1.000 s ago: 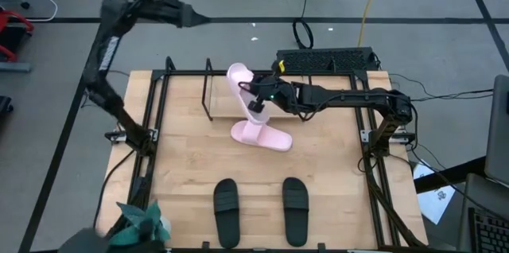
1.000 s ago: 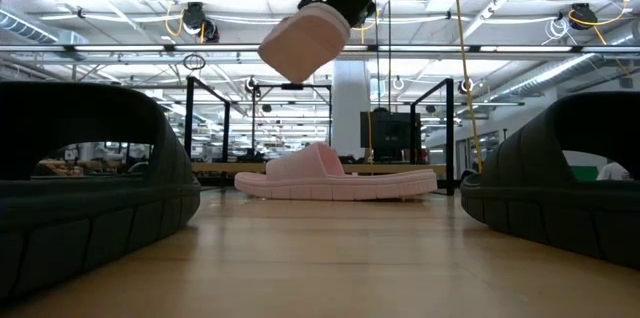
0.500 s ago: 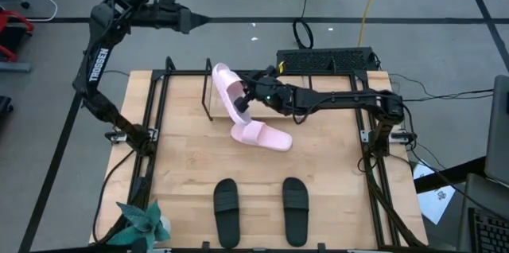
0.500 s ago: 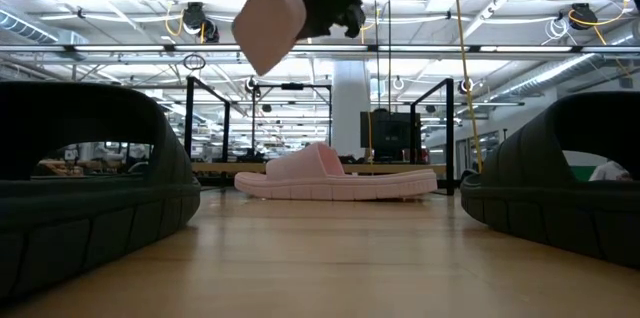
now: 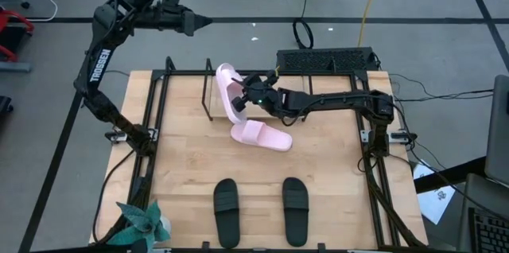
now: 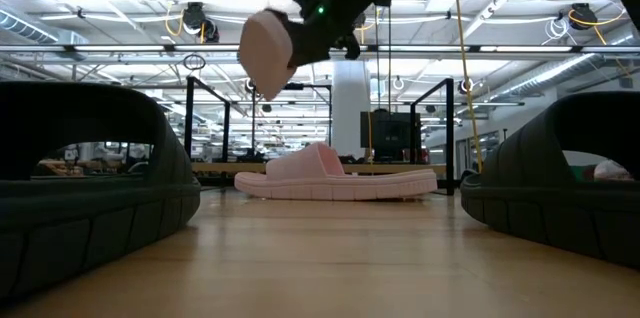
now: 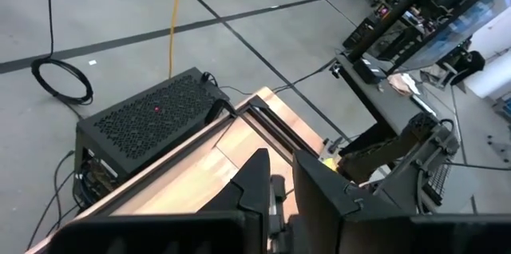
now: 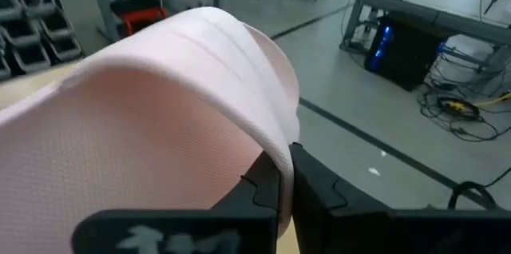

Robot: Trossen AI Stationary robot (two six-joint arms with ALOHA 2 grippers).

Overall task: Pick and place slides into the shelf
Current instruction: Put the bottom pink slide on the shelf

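A robotics lab or workshop: a pale butcher-block wooden table (image 5: 183, 157) in a black metal frame stands on grey concrete floor (image 5: 64, 165) with loose cables, under bright ceiling strip lights (image 6: 120, 3), beside workbenches and parts bins.

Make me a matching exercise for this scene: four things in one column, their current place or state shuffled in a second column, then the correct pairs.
Column 1
1. lifted pink slide
2. other pink slide
3. black slides
4. left gripper

Column 2
A. side by side at the table's near edge
B. raised beyond the table's far edge, holding nothing
C. lying flat at mid table
D. gripped by the strap in the right gripper, in the air by the shelf

Pairs: 1-D, 2-C, 3-A, 4-B
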